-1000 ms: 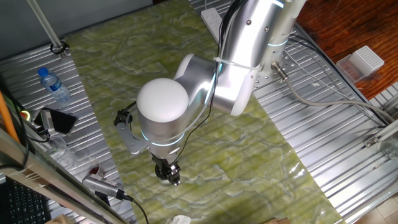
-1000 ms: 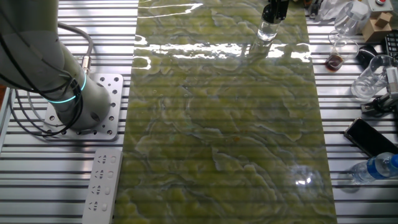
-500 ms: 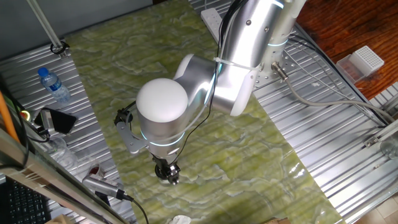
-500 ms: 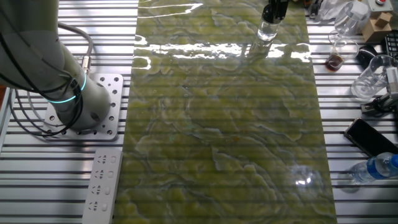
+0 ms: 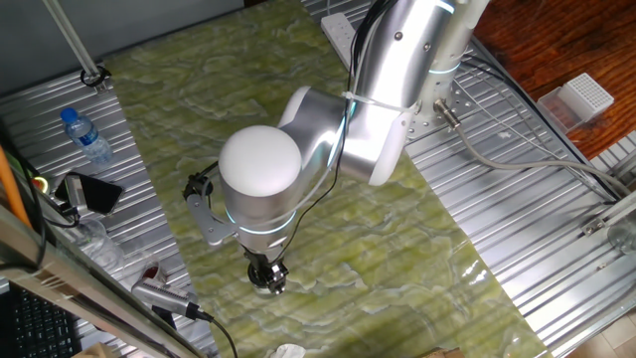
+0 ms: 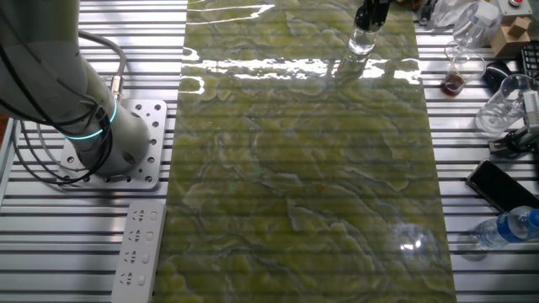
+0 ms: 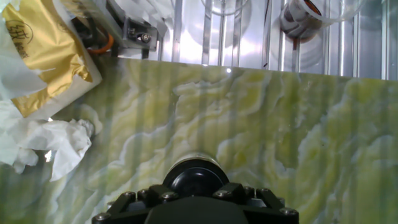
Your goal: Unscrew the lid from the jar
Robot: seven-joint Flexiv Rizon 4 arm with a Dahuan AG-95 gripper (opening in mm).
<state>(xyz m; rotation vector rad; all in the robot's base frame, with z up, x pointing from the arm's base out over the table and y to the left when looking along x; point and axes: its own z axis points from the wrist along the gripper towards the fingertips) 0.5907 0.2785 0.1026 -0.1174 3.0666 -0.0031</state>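
The jar [image 6: 362,42] is small and clear and stands upright on the green marbled mat [image 6: 303,168] near its far edge. My gripper [image 6: 371,14] comes down onto it from above. In the hand view the black round lid [image 7: 196,176] sits between my two fingers, and the gripper [image 7: 198,195] is shut on it. In the one fixed view the gripper [image 5: 266,274] points down at the mat's near edge. The gripper hides most of the jar there.
A water bottle with a blue cap [image 6: 509,225], a phone [image 6: 501,187], a clear glass [image 6: 501,105] and a small cup of brown liquid [image 6: 455,80] lie on the slatted side. Crumpled tissue [image 7: 53,140] and a gold packet [image 7: 37,56] lie at the mat's corner.
The gripper tip has stayed in place at the jar. The arm, the jar and everything else stay where they were.
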